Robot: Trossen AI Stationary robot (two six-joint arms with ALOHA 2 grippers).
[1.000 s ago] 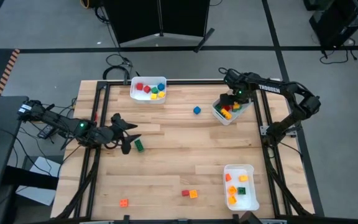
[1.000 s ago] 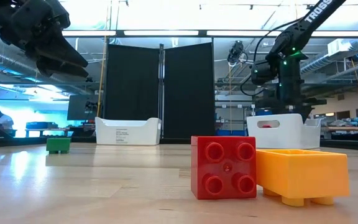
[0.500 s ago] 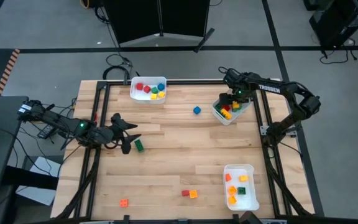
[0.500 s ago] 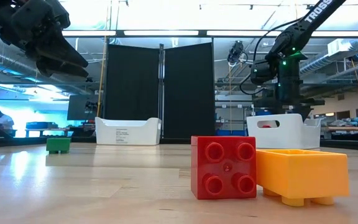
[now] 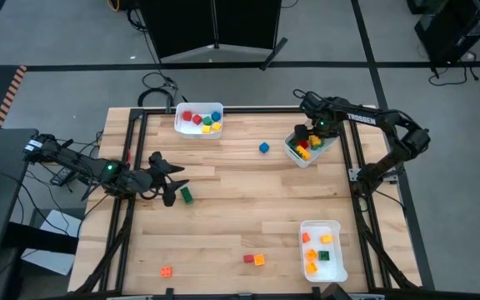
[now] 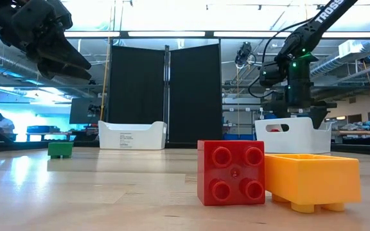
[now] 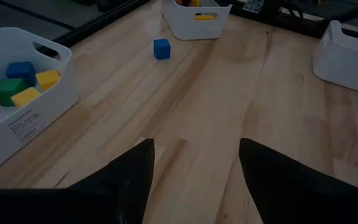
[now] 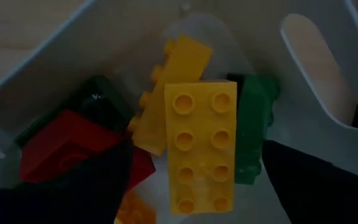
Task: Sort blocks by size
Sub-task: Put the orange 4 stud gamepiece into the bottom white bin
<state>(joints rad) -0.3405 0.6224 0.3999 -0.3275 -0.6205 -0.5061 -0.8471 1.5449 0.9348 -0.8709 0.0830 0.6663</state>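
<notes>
My left gripper [image 5: 172, 180] hovers open and empty above the table's left side, just left of a green block [image 5: 187, 195] that lies flat on the wood. In the left wrist view its fingers [image 7: 129, 180] frame bare wood. My right gripper [image 5: 313, 133] is open above the far right white bin [image 5: 293, 151]. In the right wrist view its fingers stand on either side of a long yellow brick [image 8: 201, 146], which lies on red, green and yellow bricks in the bin. A blue cube [image 5: 263, 147] sits left of that bin.
A white bin [image 5: 198, 119] with red, yellow, blue and green blocks stands at the far edge. Another bin [image 5: 335, 265] with orange, yellow and green blocks stands near right. A red brick and an orange brick [image 5: 254, 259] and a small orange block [image 5: 167, 271] lie near the front edge.
</notes>
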